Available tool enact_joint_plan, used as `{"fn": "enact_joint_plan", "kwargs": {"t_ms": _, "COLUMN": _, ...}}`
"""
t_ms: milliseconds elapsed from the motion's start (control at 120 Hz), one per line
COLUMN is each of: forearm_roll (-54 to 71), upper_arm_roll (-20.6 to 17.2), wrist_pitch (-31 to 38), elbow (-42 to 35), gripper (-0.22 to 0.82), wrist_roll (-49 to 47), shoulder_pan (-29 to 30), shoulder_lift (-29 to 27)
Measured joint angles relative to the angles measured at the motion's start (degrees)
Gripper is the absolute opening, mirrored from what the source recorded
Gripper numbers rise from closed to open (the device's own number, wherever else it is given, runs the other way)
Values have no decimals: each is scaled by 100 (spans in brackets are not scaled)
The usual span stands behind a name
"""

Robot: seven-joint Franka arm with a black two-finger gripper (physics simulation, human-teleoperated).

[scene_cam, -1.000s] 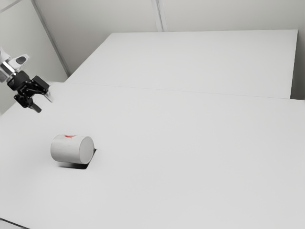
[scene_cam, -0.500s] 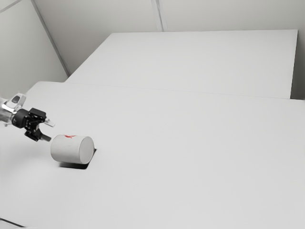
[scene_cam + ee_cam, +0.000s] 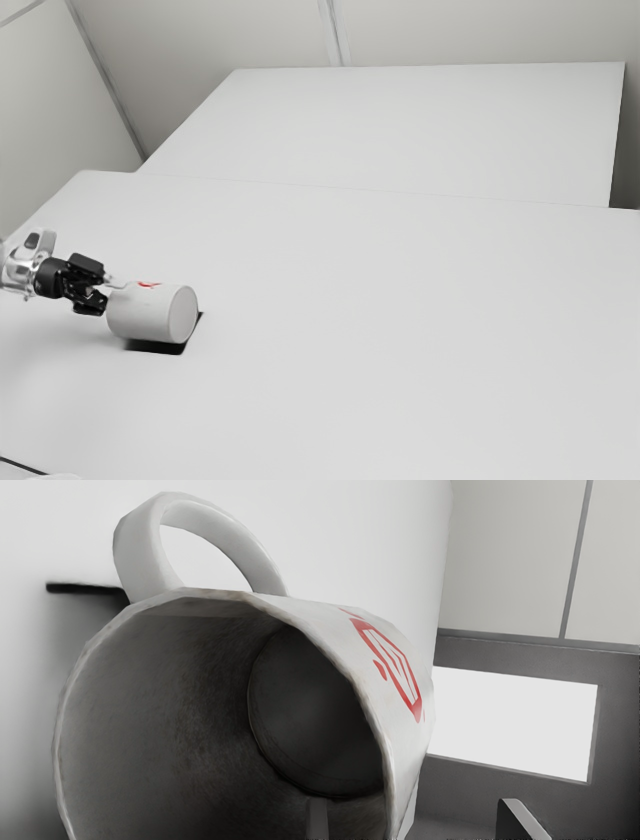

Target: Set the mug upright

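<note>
Pincer (image 3: 113, 296) nearer mug (image 3: 150, 315) (astride rim (image 3: 371, 715))

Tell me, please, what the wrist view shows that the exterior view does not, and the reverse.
The wrist view adds the handle of the mug, its dark interior and one finger inside its mouth.
The exterior view adds the mug's outer bottom and part of the arm.
Both show the mug lying on its side, its red print and the open gripper.
</note>
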Motion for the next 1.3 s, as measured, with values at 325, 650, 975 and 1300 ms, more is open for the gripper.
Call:
{"fn": "enact_joint_plan", "kwargs": {"t_ms": 325, "forearm_roll": -97, "upper_arm_roll": -59, "wrist_pitch": -3, "elbow": -131, "gripper": -10, "wrist_roll": 255, "shoulder_pan": -23, "shoulder_lift": -65}}
{"fn": "enact_joint_plan", "kwargs": {"t_ms": 650, "forearm_roll": 547, "upper_arm_roll": -587, "wrist_pitch": 490, "elbow": -129, "gripper": -17, "wrist_roll": 218, "shoulder_pan": -534, "shoulder_lift": -1129}}
{"fn": "enact_joint_plan", "kwargs": {"t_ms": 975, "forearm_roll": 3188, "upper_arm_roll": -1036, "wrist_pitch": 2094, "elbow": -52, "gripper": -18, "wrist_roll": -900, "shoulder_pan": -2082, "shoulder_lift": -1943}}
{"fn": "enact_joint_plan", "kwargs": {"t_ms": 1300, "forearm_roll": 4656, "upper_arm_roll": -1948, "wrist_pitch": 3233, "elbow": -376, "gripper": -18, "wrist_roll": -2318, "shoulder_pan": -2729, "shoulder_lift": -2239}}
